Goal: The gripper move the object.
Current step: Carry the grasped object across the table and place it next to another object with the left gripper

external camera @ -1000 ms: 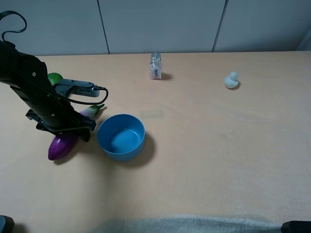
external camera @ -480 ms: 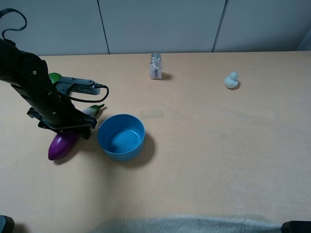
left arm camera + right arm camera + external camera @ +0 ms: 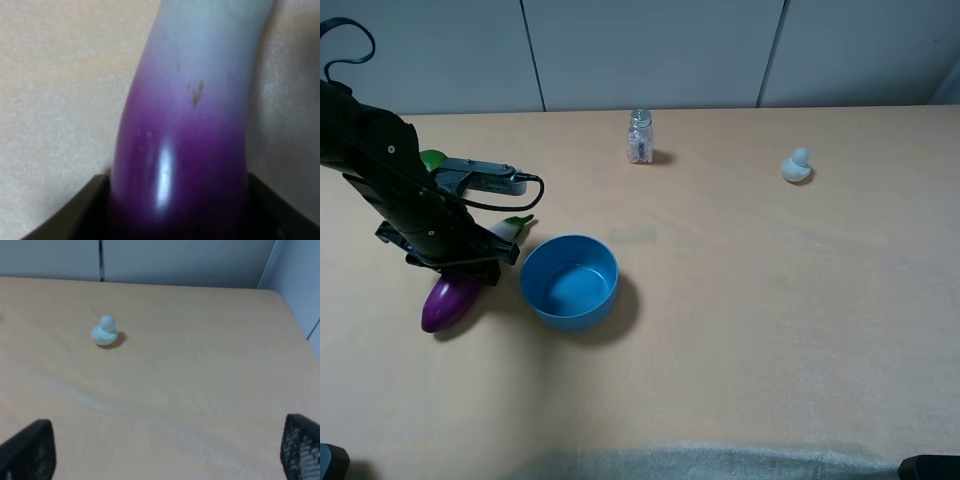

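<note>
The left tool (image 3: 455,265) is clamped on the middle of the purple eggplant (image 3: 448,302), with a dark finger against each side. In the high view the eggplant is just left of the blue bowl (image 3: 560,315). Whether it touches the surface (image 3: 770,300) is unclear. The right tool (image 3: 165,447) gapes wide, holding nothing.

The eggplant (image 3: 448,302) is glossy purple fading to white, bowl (image 3: 566,316) blue, lime (image 3: 432,158) green, table (image 3: 750,300) tan.
</note>
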Controlling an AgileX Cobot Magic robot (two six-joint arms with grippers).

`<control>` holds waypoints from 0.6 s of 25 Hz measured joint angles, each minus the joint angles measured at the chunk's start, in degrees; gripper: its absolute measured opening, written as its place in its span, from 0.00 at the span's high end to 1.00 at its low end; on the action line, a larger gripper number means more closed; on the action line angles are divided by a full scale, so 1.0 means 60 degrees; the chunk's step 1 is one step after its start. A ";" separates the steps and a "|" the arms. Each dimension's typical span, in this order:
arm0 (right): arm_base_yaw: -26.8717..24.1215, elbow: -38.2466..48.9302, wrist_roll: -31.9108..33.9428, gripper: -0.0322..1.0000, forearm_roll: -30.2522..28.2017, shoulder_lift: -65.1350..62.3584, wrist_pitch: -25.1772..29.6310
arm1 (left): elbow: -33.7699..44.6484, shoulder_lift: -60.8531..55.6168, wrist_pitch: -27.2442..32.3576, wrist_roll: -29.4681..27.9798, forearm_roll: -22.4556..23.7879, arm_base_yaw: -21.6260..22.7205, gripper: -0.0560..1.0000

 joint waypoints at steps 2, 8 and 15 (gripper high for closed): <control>0.0000 0.0000 0.0000 0.31 0.0000 0.0000 0.0000 | 0.0000 0.0000 0.0000 0.0000 0.0000 0.0000 0.38; 0.0000 0.0000 0.0000 0.31 0.0000 0.0000 0.0000 | 0.0000 0.0000 0.0000 0.0000 0.0000 0.0000 0.38; 0.0000 0.0000 0.0000 0.31 0.0000 0.0000 0.0000 | -0.0721 0.0002 0.0636 0.0000 0.0000 0.0000 0.38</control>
